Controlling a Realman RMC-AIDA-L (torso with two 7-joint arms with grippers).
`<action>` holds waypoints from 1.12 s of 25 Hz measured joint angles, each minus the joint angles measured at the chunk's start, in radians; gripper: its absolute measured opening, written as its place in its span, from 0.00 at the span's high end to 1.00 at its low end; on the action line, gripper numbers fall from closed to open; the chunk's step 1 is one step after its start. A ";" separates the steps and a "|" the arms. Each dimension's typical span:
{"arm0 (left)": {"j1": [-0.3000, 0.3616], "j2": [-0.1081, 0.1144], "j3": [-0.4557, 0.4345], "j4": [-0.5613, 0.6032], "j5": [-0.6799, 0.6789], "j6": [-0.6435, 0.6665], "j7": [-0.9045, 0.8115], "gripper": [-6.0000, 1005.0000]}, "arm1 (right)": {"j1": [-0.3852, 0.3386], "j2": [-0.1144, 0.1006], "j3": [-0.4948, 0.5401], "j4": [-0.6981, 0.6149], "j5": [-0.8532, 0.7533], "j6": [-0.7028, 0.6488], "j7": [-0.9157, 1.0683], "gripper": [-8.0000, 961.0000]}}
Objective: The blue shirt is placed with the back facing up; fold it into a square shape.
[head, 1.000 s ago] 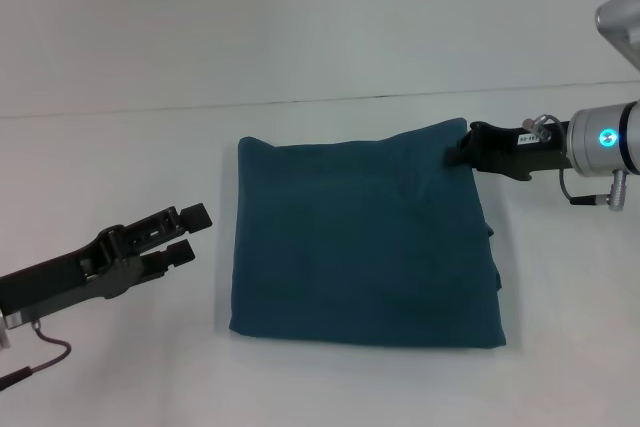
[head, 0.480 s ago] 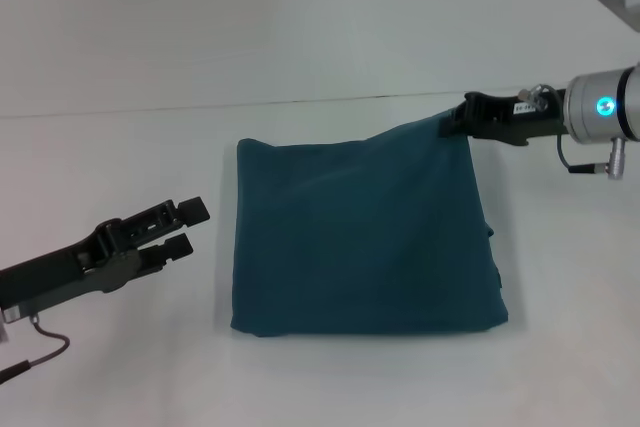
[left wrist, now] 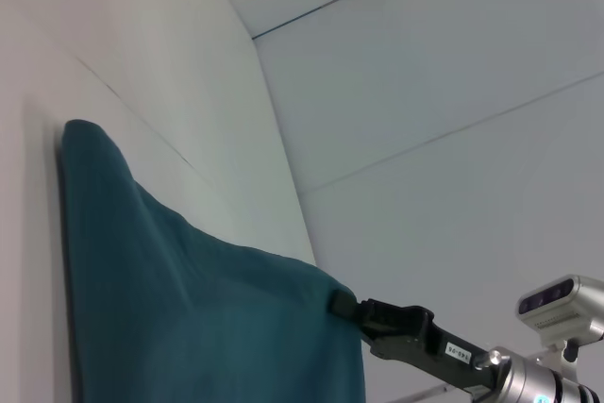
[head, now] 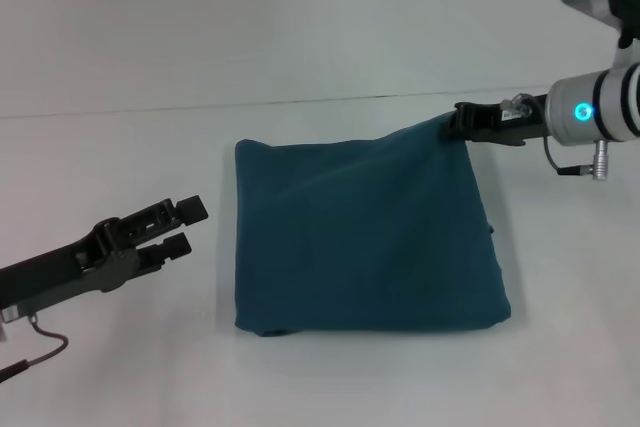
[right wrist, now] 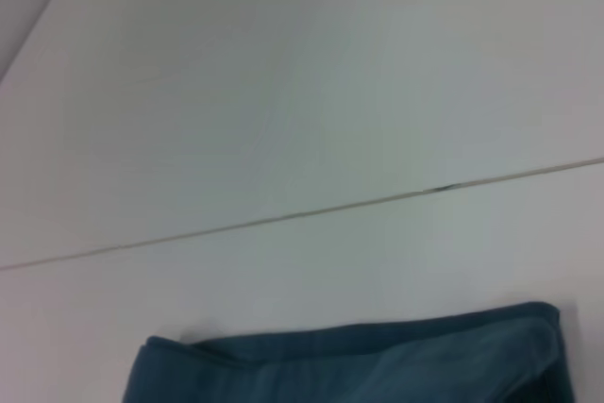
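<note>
The blue shirt [head: 365, 237] lies folded into a plain teal rectangle in the middle of the white table. Its far right corner is lifted off the table, pinched by my right gripper [head: 452, 124], which is shut on it. That same gripper [left wrist: 347, 307] and the raised shirt [left wrist: 189, 309] show in the left wrist view. The right wrist view catches only the shirt's far edge [right wrist: 377, 361]. My left gripper [head: 185, 225] hovers open to the left of the shirt, apart from it, fingers pointing toward its left edge.
The white table [head: 120, 147] runs out on all sides of the shirt, meeting a pale wall along a seam [head: 150, 109] at the back. Nothing else stands on it.
My right gripper has risen and drawn back with the shirt's far right corner, pulling that corner up off the table. The left arm has barely moved.
</note>
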 joint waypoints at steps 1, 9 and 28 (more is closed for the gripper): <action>0.001 0.000 -0.002 0.000 0.000 0.000 0.000 0.07 | 0.006 -0.001 -0.003 0.007 -0.009 0.003 0.001 0.93; 0.005 0.000 -0.011 -0.003 0.000 -0.001 0.000 0.07 | 0.037 -0.008 -0.005 0.054 -0.166 0.082 0.115 0.92; -0.003 0.006 -0.012 -0.003 0.000 0.000 0.000 0.07 | -0.145 -0.086 0.227 -0.061 0.143 -0.496 0.058 0.50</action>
